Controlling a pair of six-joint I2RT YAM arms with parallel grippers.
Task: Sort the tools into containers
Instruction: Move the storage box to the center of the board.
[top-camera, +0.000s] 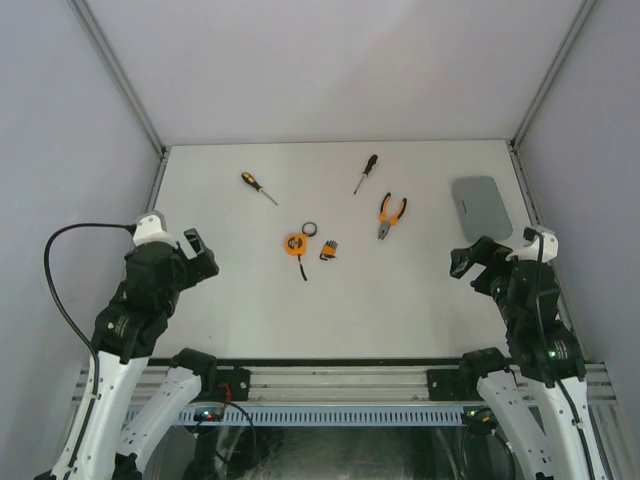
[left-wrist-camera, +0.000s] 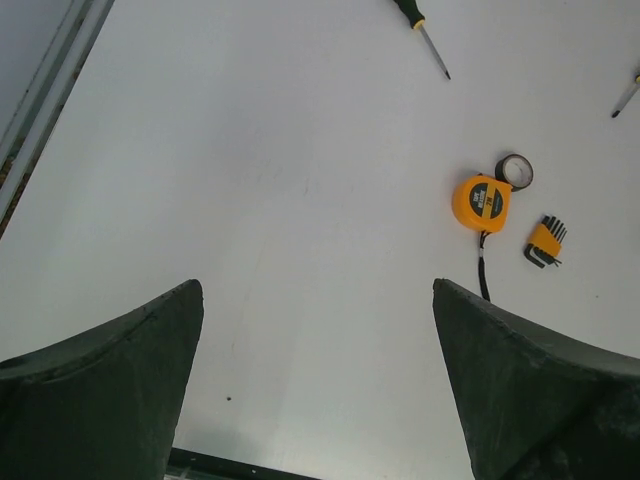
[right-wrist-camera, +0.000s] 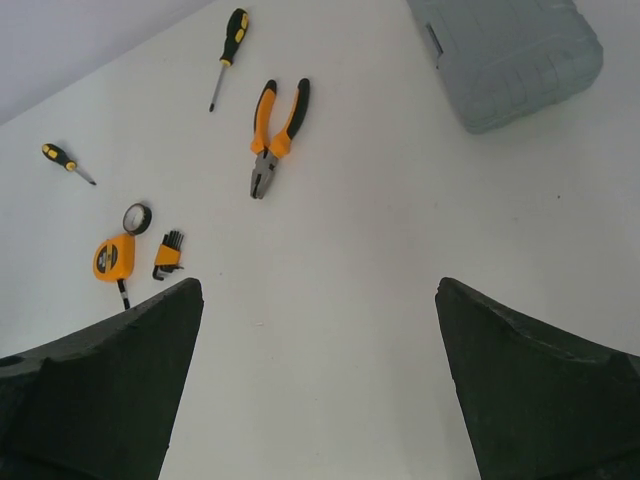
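Case (top-camera: 481, 206) shut at two o'clock, interior hidden, far end cut off in right wrist view. We find left gripper (top-camera: 203, 252) and right gripper (top-camera: 463, 264) both spread, empty.

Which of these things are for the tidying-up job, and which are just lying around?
For the job:
left screwdriver, right screwdriver, pliers, tape measure, hex keys, black ring, grey case, which is shut.

Just there:
white table, black cable on the left arm. I see no stray bits among the tools.
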